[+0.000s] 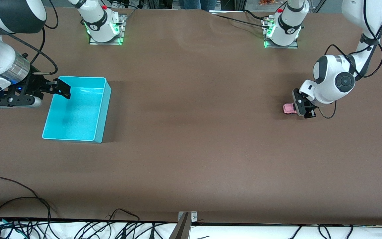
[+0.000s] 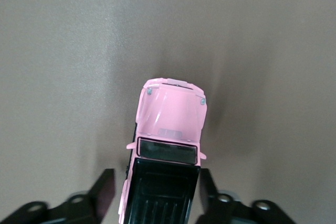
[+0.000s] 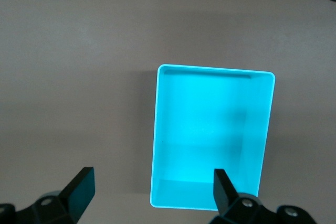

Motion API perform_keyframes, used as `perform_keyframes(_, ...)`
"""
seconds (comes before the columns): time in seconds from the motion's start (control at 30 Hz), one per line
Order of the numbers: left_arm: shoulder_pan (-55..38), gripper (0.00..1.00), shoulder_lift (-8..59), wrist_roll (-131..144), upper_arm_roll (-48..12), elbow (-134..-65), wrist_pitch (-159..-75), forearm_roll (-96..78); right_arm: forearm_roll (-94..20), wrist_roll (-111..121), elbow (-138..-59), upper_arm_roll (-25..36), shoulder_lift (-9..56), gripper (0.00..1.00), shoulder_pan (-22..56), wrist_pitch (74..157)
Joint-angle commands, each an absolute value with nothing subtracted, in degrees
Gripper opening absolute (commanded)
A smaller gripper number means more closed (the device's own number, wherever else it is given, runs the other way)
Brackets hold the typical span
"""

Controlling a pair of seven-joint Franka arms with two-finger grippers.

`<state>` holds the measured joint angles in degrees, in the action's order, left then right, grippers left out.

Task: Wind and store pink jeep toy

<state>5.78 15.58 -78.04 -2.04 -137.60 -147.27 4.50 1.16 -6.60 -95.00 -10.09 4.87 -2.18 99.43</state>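
The pink jeep toy sits upright on its wheels on the brown table at the left arm's end. It is small and boxy (pink hood, dark windshield, black ribbed roof), its rear between the left tool's fingers.

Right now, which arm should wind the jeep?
Left. Its hand straddles the pink jeep toy on the table, fingers flanking its black roof. The right hand waits, open, over the cyan bin.

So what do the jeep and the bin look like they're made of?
Pink jeep toy: glossy painted body with soft reflections on the hood, either metal or hard plastic; the roof is ribbed black, likely plastic. Cyan bin: smooth, slightly shiny, thin-walled, probably moulded plastic.
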Motion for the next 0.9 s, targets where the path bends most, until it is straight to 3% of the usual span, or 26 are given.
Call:
perform_keyframes(0.0,5.7,0.0,14.8,-78.9,-1.7,-137.2,-147.7,6.1,2.3,-6.7,-94.0,-10.5,5.2,1.0,-2.3,99.1)
perform_keyframes(0.43,4.1,0.0,14.1,-87.4,-1.8,-134.8,-147.7,6.5,2.3,-6.7,-94.0,-10.4,5.2,1.0,-2.3,99.1)
perform_keyframes(0.87,3.9,0.0,18.8,-85.3,-1.7,-134.9,-150.4,5.7,2.3,-6.7,-94.0,-10.4,5.2,1.0,-2.3,99.1)
